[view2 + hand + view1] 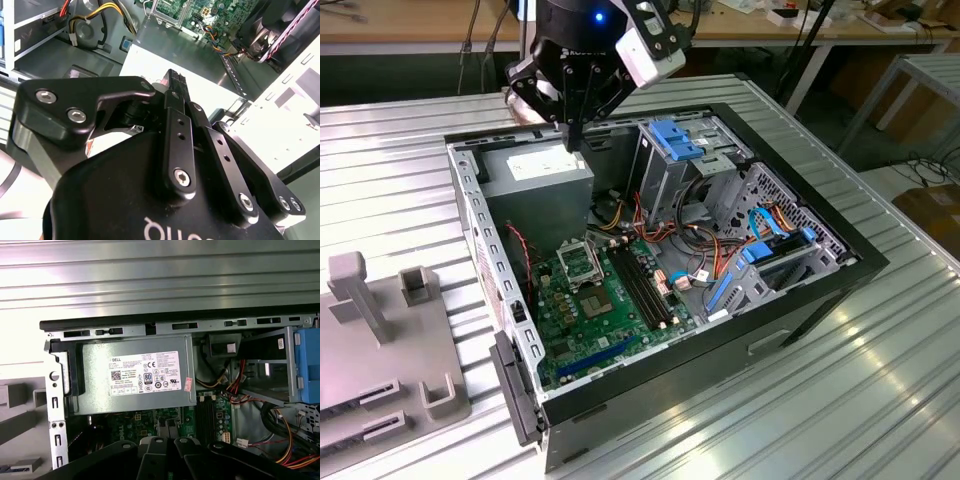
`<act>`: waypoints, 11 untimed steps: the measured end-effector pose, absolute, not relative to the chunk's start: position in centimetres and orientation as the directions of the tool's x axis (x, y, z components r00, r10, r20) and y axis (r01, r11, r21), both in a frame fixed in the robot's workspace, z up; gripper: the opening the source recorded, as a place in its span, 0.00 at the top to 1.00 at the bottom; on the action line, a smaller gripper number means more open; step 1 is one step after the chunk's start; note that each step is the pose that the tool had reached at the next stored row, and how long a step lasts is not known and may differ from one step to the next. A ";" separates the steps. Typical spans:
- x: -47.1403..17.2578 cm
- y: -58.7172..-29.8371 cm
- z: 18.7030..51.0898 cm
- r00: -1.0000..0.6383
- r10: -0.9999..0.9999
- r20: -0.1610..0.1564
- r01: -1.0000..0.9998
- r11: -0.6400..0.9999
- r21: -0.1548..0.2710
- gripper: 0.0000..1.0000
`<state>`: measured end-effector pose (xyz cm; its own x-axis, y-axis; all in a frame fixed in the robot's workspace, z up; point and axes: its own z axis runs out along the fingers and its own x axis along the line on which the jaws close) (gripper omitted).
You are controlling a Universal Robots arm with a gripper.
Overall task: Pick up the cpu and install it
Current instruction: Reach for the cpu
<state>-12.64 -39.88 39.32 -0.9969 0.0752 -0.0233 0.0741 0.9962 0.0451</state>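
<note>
**Gripper shut above the power supply, cpu low on the board**

Nearest in the exterior view, toward its left: a grey fixture (pixel 380 330) on the ribbed table (pixel 880 380), apart from the open computer case (pixel 720 345). Inside the case, lying flat on the green motherboard (pixel 565 345): a small grey-topped square, taken here for the cpu (pixel 603 303), though hard to tell from a soldered chip. Just beyond it, touching or not unclear: the socket's raised silver frame. Farther back, above the power supply (pixel 535 170) at the case's rear corner: the gripper (pixel 572 135), well apart from the cpu. Fingers pressed together in the second wrist view, with nothing seen between them.

Handling, as a judgement only: probably very light, stiff and thin, with a smooth metal top likely to slip under hard pads. Underside contacts probably delicate, so no bending, dropping or scraping. Best taken by two opposite edges, held level, with a gentle squeeze. Little edge height to catch while lying flat, and some risk of nudging nearby board parts.
</note>
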 end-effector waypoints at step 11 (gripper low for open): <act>-13.1 -39.9 39.3 -0.997 0.075 -0.023 0.074 0.996 0.045 0.89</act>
<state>-13.10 -39.88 39.32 -0.9969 0.0753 -0.0233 0.0742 0.9962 0.0451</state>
